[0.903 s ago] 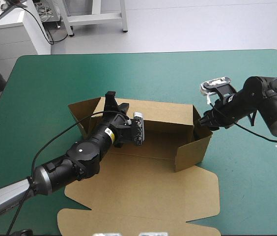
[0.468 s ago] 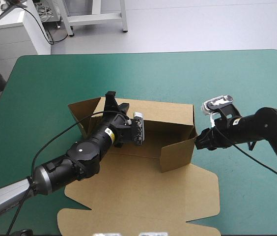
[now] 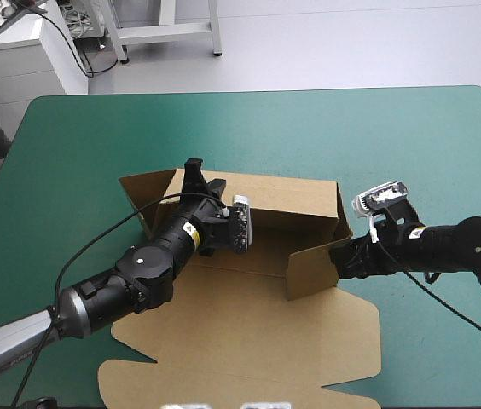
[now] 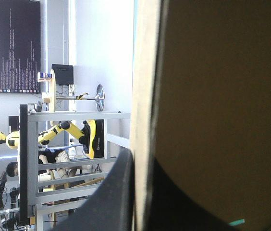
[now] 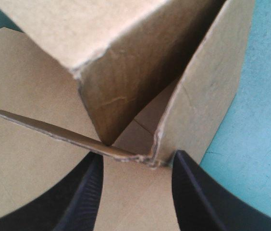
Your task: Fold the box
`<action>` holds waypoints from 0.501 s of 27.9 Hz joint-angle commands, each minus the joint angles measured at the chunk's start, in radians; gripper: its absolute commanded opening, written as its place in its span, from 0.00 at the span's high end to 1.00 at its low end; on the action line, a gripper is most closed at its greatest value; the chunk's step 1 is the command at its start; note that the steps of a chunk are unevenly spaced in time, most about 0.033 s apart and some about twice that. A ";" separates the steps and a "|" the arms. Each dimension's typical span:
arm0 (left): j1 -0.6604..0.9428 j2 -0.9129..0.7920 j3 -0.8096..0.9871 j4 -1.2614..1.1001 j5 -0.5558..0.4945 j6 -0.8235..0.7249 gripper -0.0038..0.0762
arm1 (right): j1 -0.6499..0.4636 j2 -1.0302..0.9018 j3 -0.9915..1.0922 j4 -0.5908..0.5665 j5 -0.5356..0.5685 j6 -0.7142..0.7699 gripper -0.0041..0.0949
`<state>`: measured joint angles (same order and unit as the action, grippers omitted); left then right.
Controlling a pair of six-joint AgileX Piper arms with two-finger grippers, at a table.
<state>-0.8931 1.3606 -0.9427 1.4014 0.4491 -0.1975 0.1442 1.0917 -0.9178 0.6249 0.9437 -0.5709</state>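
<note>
The brown box (image 3: 292, 209) stands mid-table with its back wall raised and its lid panel (image 3: 249, 341) flat toward the near edge. My left gripper (image 3: 194, 169) is shut on the left part of the back wall. In the left wrist view the board's edge (image 4: 147, 96) runs up between the fingers (image 4: 116, 192). My right gripper (image 3: 337, 256) is open at the box's right end, against the raised side wall (image 3: 313, 271), which angles inward. In the right wrist view that corner of the box (image 5: 126, 82) sits just ahead of the open right gripper (image 5: 138, 161).
A triangular flap (image 3: 142, 192) sticks out at the box's left end. The teal-green cover (image 3: 309, 128) runs from behind the box to the far edge, and more of it lies right of the right arm. The lid panel reaches almost to the near edge.
My right gripper has moved toward the near edge and left, swinging the right side wall inward. The left gripper has kept its hold on the back wall.
</note>
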 commanded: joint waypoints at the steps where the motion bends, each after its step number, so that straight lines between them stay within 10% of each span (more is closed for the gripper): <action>1: -0.004 -0.030 -0.026 0.030 -0.009 -0.019 0.96 | -0.003 -0.022 -0.020 0.054 -0.057 -0.015 0.54; 14: -0.004 -0.030 -0.026 0.040 -0.009 -0.019 0.96 | 0.083 -0.020 -0.020 -0.014 -0.183 0.060 0.54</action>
<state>-0.8931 1.3606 -0.9427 1.4054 0.4474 -0.1977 0.1797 1.0917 -0.9174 0.6193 0.8600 -0.5189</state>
